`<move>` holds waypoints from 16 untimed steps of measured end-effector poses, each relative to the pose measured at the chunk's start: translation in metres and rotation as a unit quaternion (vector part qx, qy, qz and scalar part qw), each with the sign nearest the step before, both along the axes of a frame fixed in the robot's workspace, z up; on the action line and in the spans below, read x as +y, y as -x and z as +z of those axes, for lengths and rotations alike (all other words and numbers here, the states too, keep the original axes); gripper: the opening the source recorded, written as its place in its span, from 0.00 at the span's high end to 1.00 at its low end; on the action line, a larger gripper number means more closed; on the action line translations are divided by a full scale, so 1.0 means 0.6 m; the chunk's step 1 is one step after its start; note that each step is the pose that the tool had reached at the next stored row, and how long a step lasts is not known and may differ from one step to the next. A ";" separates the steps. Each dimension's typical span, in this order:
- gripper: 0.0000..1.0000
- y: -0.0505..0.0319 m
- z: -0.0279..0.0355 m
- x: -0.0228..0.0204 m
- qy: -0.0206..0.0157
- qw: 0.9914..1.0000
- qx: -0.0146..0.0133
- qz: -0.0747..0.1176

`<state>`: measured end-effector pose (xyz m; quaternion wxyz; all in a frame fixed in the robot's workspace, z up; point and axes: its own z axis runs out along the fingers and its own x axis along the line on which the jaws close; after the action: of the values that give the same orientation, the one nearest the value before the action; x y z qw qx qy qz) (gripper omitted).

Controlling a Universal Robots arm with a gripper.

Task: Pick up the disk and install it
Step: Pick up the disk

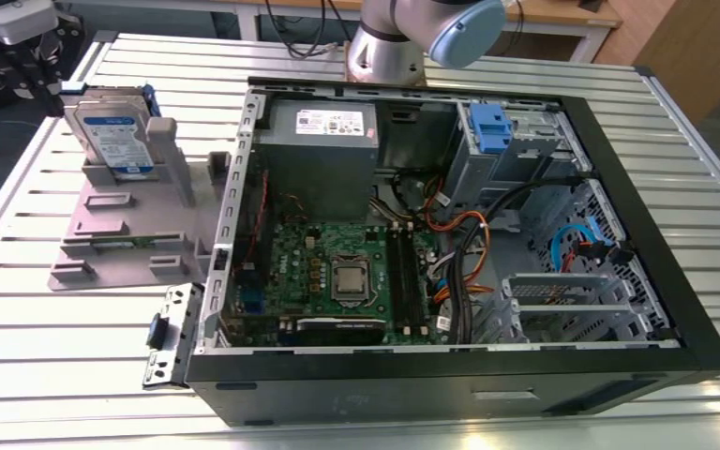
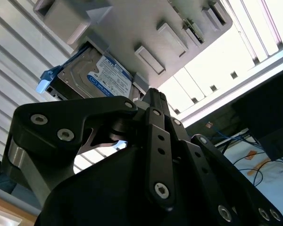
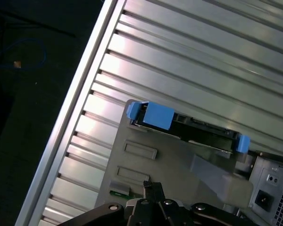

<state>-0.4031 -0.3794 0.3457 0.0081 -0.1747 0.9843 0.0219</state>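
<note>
Disk point(image 1: 112, 141) shows label in the exterior view, edge in the first wrist view; pincer point(image 3: 151, 187) shut.

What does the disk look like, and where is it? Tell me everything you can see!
The disk is a flat silver metal box with a white-and-blue label on its face. A blue plastic frame is clipped around its edges. It stands on its edge, leaning slightly, slotted into the grey stand on the ribbed metal table, at the exterior view's left of the open computer case. The stand alone holds it up.
</note>
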 end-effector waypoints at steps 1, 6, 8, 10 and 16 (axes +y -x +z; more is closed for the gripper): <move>0.90 0.000 0.000 0.0000 0.000 1.000 0.000 0.002; 0.90 0.000 0.000 0.0000 0.000 1.000 0.000 0.011; 0.90 0.000 0.000 0.0000 0.000 1.000 0.000 0.015; 0.90 0.000 0.000 0.0000 0.001 1.000 0.000 0.018; 0.90 0.000 0.000 -0.0001 0.001 1.000 0.000 0.028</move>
<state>-0.4031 -0.3794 0.3456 0.0073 -0.2022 0.9791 0.0210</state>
